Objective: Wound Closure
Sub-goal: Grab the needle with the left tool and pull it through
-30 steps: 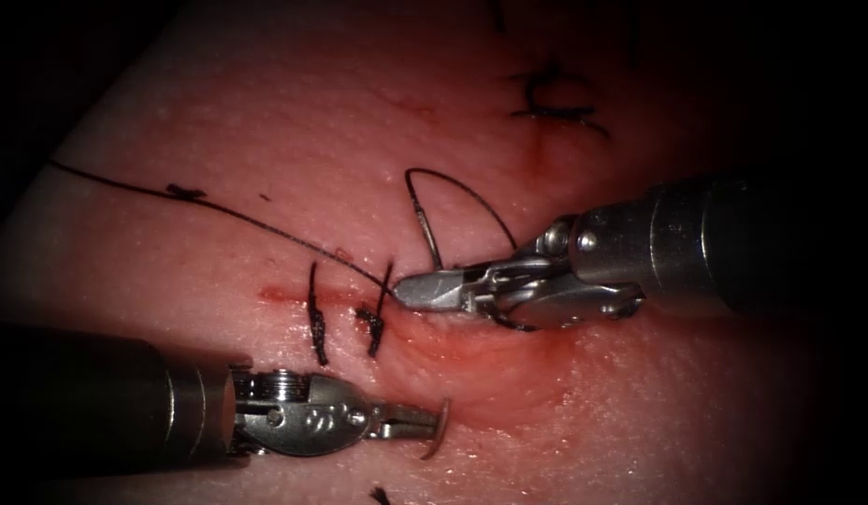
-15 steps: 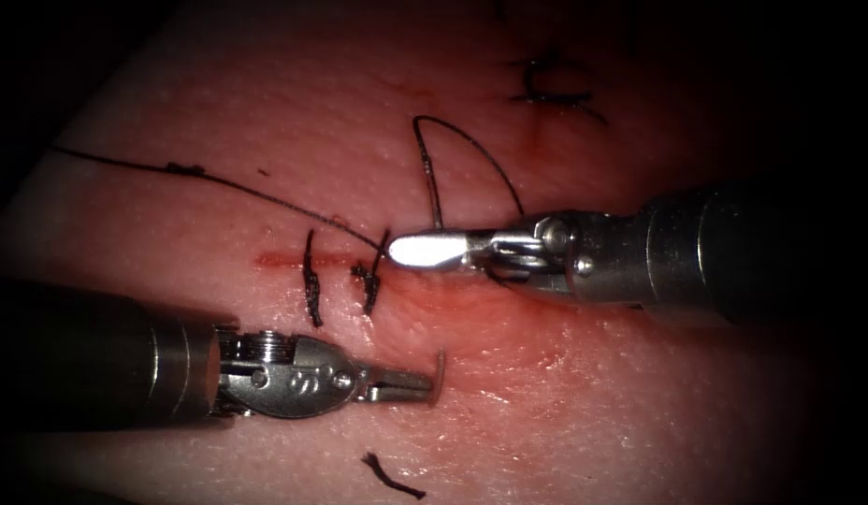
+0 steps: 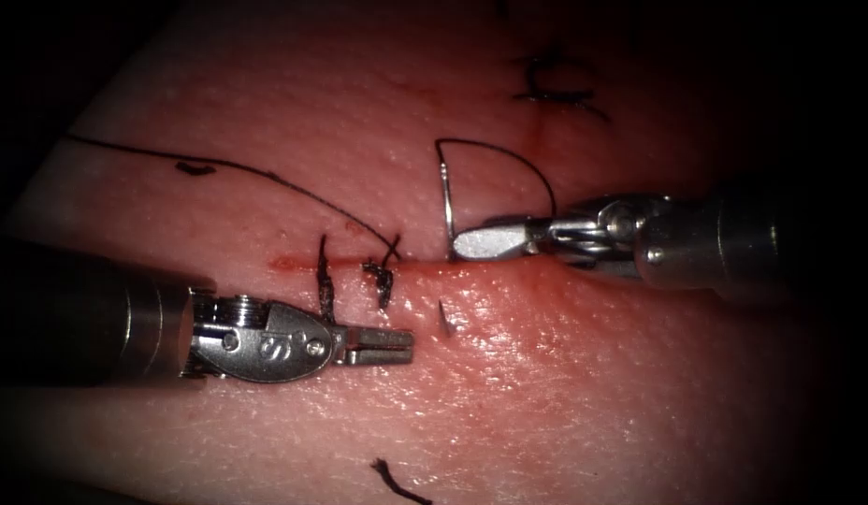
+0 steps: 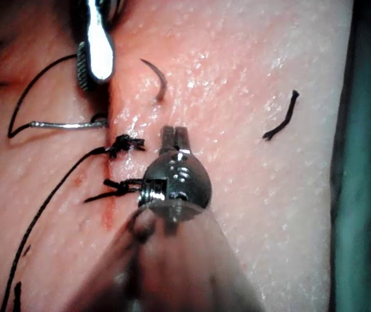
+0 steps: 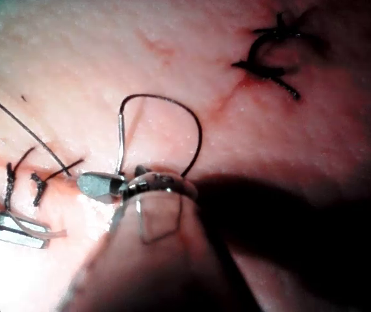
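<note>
The needle [image 3: 447, 201] sits in the tissue [image 3: 640, 393] near the middle of the frame. Its blunt end stands up above the cut [image 3: 425, 265], its body goes in at the cut line, and its tip pokes out just below. Neither tool holds it. The right tool [image 3: 476, 243] enters from the right and lies along the cut, its tip just beside the needle's shaft. In the left wrist view its fingers are slightly apart with one serrated face showing, pinching nothing. The left tool [image 3: 397, 345] lies at lower left, below the cut, near the needle tip but not touching it, its fingers a narrow slit apart and empty. Thread [image 3: 504, 150] arcs from the needle's end towards the right tool. Two dark stitches [image 3: 324, 281] cross the cut left of the needle, beside a red fluid [image 3: 294, 264] streak.
</note>
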### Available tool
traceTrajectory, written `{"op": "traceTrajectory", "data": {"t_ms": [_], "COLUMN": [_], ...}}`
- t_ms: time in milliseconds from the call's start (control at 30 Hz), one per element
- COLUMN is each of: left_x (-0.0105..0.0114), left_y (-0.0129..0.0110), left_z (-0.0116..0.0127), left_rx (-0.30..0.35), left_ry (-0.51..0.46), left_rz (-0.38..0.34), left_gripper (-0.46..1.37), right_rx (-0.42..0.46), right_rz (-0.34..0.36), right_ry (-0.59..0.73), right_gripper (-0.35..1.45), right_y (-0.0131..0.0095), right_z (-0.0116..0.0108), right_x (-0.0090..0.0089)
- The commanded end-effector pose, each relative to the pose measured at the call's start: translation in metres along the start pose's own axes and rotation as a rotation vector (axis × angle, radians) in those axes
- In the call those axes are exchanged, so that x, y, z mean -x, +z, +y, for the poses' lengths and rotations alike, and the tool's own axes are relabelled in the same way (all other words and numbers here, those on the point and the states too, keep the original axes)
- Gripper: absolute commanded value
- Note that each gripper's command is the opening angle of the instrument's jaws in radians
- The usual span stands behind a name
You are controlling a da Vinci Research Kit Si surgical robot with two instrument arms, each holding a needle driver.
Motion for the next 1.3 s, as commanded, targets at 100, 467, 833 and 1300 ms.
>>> {"op": "traceTrajectory", "data": {"t_ms": [100, 467, 833, 1300], "left_x": [-0.0001, -0.0006, -0.0015, -0.0035], "left_y": [0.0004, 0.0010, 0.0014, 0.0026], "left_z": [0.0000, 0.0002, -0.0002, -0.0003], "left_rx": [-0.005, -0.011, -0.065, -0.085], "left_ry": [-0.002, -0.004, -0.022, -0.038], "left_rz": [-0.001, -0.003, 0.053, 0.092], "left_gripper": [-0.13, -0.13, 0.47, 0.71], "right_rx": [0.008, -0.046, -0.113, -0.152], "right_rz": [-0.004, 0.104, 0.137, 0.143], "right_ry": [-0.024, -0.337, -0.461, -0.478], "right_gripper": [1.32, 1.41, 1.33, 1.24], "right_y": [-0.0009, -0.0039, -0.0069, -0.0107], "right_z": [-0.0005, -0.0046, -0.0080, -0.0105], "right_x": [-0.0002, -0.0007, 0.0030, 0.0079]}}
